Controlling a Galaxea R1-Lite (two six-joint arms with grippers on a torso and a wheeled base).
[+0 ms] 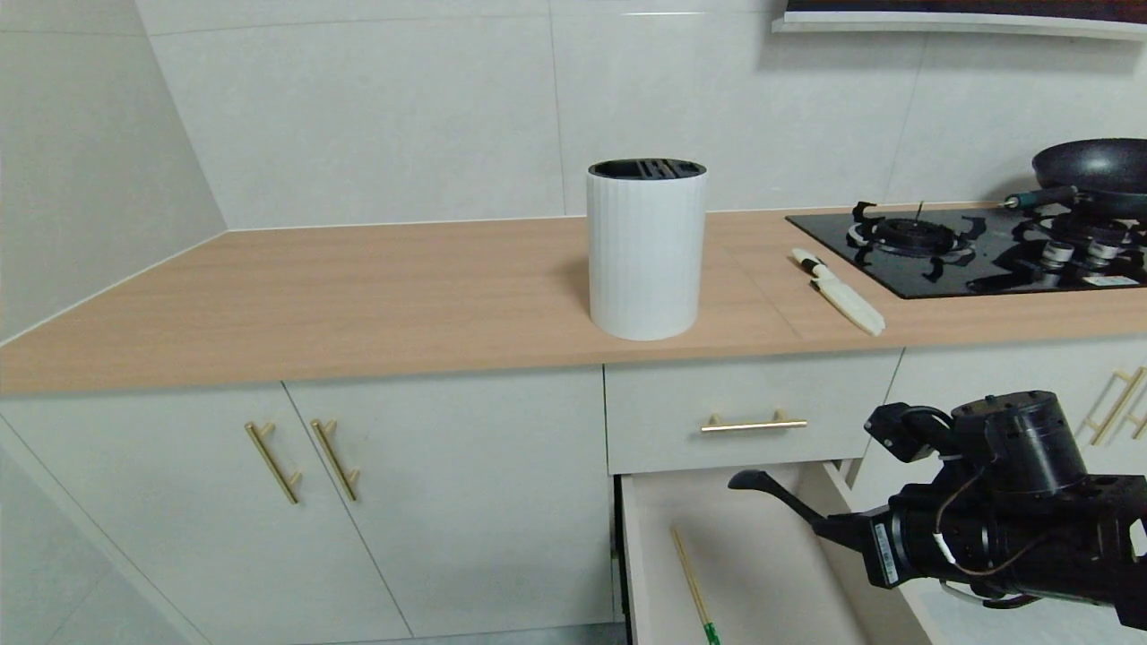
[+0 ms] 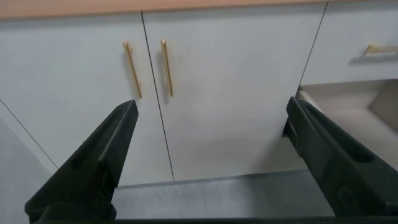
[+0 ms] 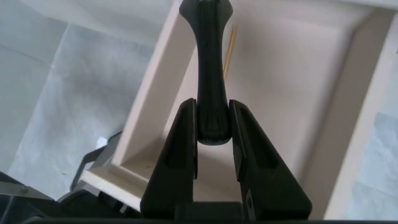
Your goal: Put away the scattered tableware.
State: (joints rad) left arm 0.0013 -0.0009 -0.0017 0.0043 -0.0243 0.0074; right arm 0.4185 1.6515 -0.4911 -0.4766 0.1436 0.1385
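The right end effector (image 3: 211,112) is gripping a slim black utensil (image 1: 768,489) by one end, jaws closed narrowly around it. It is holding the piece over the open drawer (image 1: 634,573), at about 5 o'clock of the head view. What kind of utensil it is I cannot tell. The left end effector (image 2: 210,118) is hanging low with its jaws spread wide and carrying nothing, facing the cabinet doors (image 2: 224,106) with their brass bar handles.

By my reading, the task is running somewhere around its middle. A pair of chopsticks (image 1: 692,573) with green tips is already lying on the drawer floor, near its left wall. The black utensil is sitting in the grip above the drawer, not yet set down. One white knife (image 1: 838,291) with a dark band is lying on the bench (image 1: 358,305), at about 3 o'clock of the white ribbed holder (image 1: 645,260). The knife probably needs putting away next. Whether it belongs in the drawer or in the holder's slotted black top I cannot judge. The drawer is also waiting to be pushed shut.

The bench is showing a pale wood grain and is running along a wall of large light tiles. At 2 o'clock a black gas hob (image 1: 968,260) is sitting flush in the bench, with a dark frying pan (image 1: 1098,170) resting on its far burner. Pale cabinet fronts are lining the space below.
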